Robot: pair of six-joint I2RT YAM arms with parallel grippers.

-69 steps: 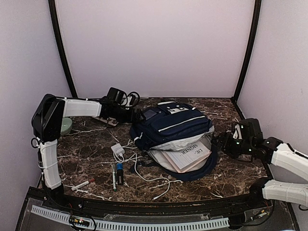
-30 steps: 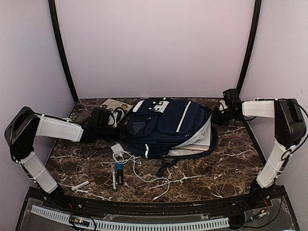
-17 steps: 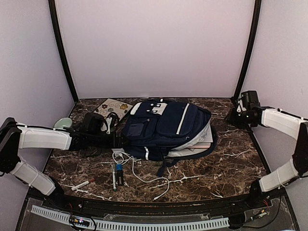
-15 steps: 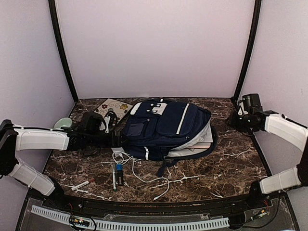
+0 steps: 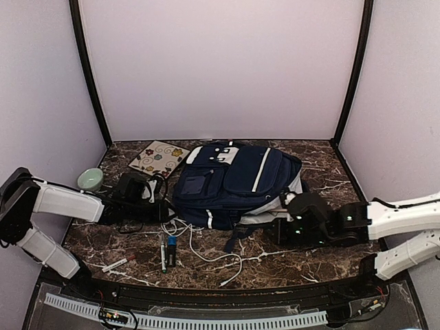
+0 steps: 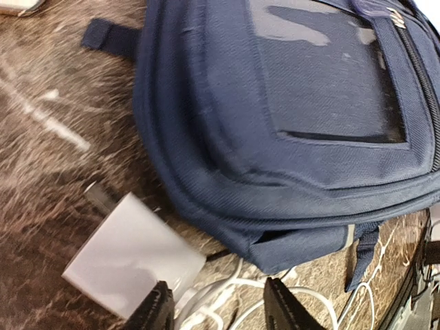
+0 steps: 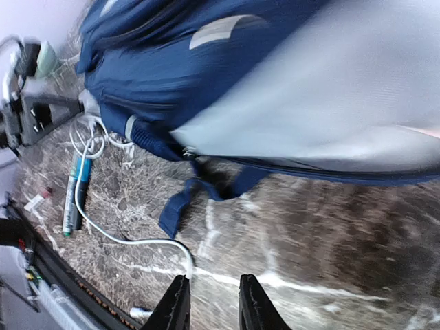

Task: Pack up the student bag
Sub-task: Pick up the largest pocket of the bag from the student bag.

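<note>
The navy student bag (image 5: pixel 234 180) lies flat mid-table, its white patch toward the back and its grey-lined opening (image 5: pixel 294 196) facing right. My left gripper (image 5: pixel 163 210) is open and empty at the bag's left front corner. In the left wrist view it (image 6: pixel 220 313) hangs over the white cable (image 6: pixel 230 299), between the white charger (image 6: pixel 129 265) and the bag (image 6: pixel 289 117). My right gripper (image 5: pixel 271 232) is open and empty, low over the table just in front of the opening. The right wrist view (image 7: pixel 214 306) shows the bag (image 7: pixel 192 75), its grey lining (image 7: pixel 330 103) and a loose blue strap (image 7: pixel 177 205).
A white charger (image 5: pixel 168 218) with its cable (image 5: pixel 206 254), two markers (image 5: pixel 166 249) and a red pen (image 5: pixel 119 262) lie front left. A floral notebook (image 5: pixel 159 158) and a green bowl (image 5: pixel 89 179) are at the back left. Walls close in on three sides.
My right arm has swung from the back right corner to above the table in front of the bag's opening. My left gripper has stayed by the bag's left corner, shifting slightly.
</note>
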